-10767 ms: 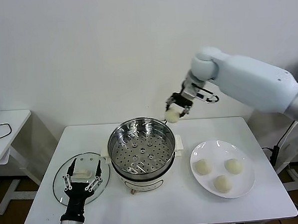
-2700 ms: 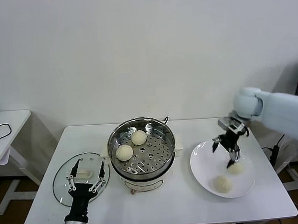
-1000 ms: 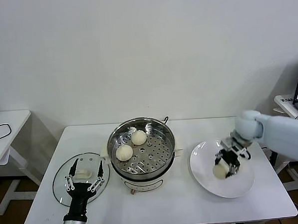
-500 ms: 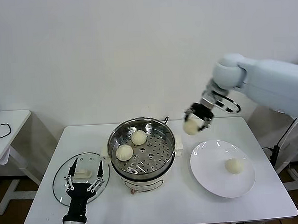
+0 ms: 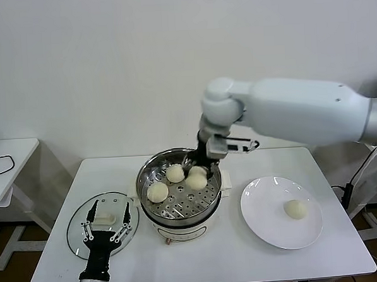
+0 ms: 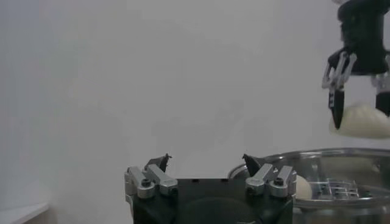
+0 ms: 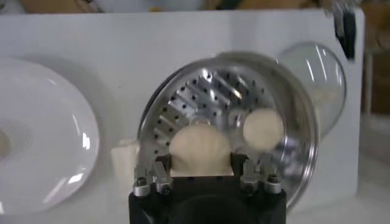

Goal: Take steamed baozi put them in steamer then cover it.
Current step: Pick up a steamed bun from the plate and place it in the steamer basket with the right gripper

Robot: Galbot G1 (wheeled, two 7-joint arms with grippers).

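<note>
The steel steamer [image 5: 144, 181] stands mid-table with two baozi on its perforated tray, one at the back [image 5: 174, 173] and one at the left [image 5: 157, 192]. My right gripper [image 5: 198, 171] is still above the steamer rim, shut on a third baozi [image 5: 197, 180] held high over the tray; the right wrist view shows this baozi [image 7: 200, 145] squeezed between the fingers [image 7: 159, 167]. A last baozi [image 5: 296, 208] lies on the white plate [image 5: 262, 219]. The glass cover [image 5: 76, 230] lies flat left of the steamer, and my left gripper [image 5: 106, 222] hovers open above it.
The table's front edge [image 5: 202, 280] runs close below the plate and cover. A small white side table [image 5: 6, 157] stands at the far left. The large right arm [image 5: 301, 113] spans the back right above the table.
My right gripper lifted a baozi off the plate, carried it left and brought it over the steamer. The left gripper stayed over the cover.
</note>
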